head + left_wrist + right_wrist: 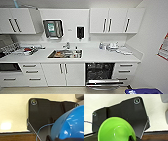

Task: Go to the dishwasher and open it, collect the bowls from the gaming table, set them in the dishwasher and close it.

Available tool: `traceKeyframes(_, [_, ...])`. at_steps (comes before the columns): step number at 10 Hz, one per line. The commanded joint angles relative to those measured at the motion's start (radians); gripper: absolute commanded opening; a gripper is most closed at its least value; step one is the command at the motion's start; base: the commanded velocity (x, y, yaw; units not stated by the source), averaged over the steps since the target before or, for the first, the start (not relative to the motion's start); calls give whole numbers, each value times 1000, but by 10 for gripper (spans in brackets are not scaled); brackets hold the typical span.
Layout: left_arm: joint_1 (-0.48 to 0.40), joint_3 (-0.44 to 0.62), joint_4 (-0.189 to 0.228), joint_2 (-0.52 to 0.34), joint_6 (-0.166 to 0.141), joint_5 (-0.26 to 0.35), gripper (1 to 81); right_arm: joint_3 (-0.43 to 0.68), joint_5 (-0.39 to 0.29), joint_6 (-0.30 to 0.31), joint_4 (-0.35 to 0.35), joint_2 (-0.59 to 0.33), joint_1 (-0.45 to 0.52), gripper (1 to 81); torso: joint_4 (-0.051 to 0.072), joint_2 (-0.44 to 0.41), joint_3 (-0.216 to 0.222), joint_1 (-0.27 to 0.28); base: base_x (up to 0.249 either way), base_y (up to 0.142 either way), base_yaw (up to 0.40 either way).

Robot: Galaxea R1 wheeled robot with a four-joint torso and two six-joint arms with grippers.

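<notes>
While the dishwasher (100, 72) stands open, each end effector (grip state unclear) has a bowl close against it.

dishwasher (100, 72) under table (105, 58), door dropped open | sink (65, 54) left of it, set in the table | wall cabinets (116, 20) above | drawers (126, 71) just right of dishwasher

No text or label can be read anywhere (wall poster (163, 47) too blurred).

White counter (100, 58) carries a sink (65, 54) and scattered dishes (113, 47).
</notes>
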Motion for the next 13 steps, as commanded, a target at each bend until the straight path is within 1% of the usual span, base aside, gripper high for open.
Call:
traceKeyframes(1, [-25, -1, -6, -11, 2, 44, 10, -3, -62, -4, -3, -11, 36, 10, 0, 0, 0, 1, 170, 0, 0])
traceKeyframes(13, [-23, -1, -4, -9, 4, 45, 10, -5, -62, -3, 4, -12, 39, 10, 0, -1, 0, 1, 162, 0, 0])
